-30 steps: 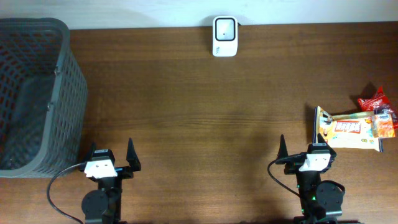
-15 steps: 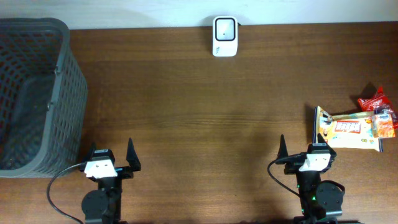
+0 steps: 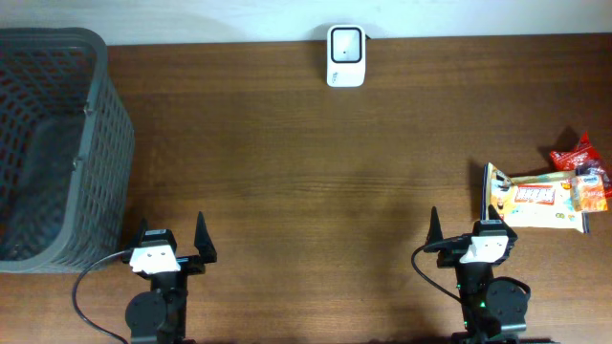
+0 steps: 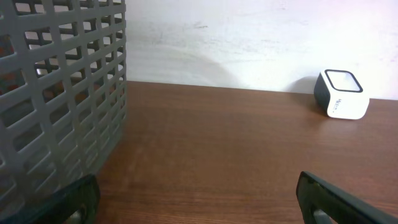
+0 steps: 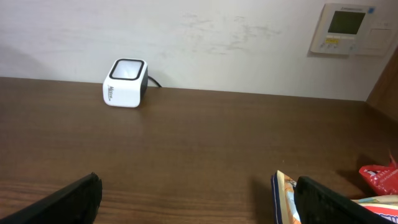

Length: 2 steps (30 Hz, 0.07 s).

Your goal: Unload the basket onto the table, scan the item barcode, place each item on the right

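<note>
Both arms sit low at the near edge of the wooden table (image 3: 306, 162). The left gripper (image 3: 172, 236) has its jaws spread wide with nothing between them, and the right gripper (image 3: 461, 232) is the same, wide and empty.

The item to scan, an orange-and-white snack packet (image 3: 537, 201), lies flat at the table's right side, just beside the right gripper's outer finger and not touching it. A red wrapper (image 3: 577, 151) lies just behind the packet.

The white barcode scanner (image 3: 345, 55) stands at the far edge against the wall, well apart from both arms. A grey mesh basket (image 3: 100, 143) fills the far left corner, close beside the left arm.
</note>
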Tool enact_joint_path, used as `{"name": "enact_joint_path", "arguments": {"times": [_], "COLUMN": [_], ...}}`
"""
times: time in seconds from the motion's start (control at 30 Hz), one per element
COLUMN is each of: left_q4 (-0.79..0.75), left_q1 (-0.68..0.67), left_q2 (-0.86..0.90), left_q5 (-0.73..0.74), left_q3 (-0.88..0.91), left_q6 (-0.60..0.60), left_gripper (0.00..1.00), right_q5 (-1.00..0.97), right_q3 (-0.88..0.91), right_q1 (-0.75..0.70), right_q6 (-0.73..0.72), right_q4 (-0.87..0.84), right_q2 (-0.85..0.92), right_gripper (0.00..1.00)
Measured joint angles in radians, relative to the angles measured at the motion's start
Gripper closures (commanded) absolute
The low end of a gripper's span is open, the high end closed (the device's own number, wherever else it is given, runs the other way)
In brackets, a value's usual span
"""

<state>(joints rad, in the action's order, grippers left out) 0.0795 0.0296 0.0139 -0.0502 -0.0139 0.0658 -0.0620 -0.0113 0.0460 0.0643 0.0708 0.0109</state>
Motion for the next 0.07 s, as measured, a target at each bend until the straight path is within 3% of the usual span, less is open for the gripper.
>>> {"name": "enact_joint_path", "arguments": {"times": [0.07], "left_q4": [0.0], "left_q1": [0.0], "left_q2": [0.0], "left_q5": [0.0], "left_q3": [0.0], "left_q6": [0.0], "left_gripper": [0.01], "right_q5": [0.0], "right_q3": [0.0], "right_q1": [0.0], "right_q6": [0.0], "right_q4": [0.0], "right_q2": [0.0], "right_gripper": [0.02]}}
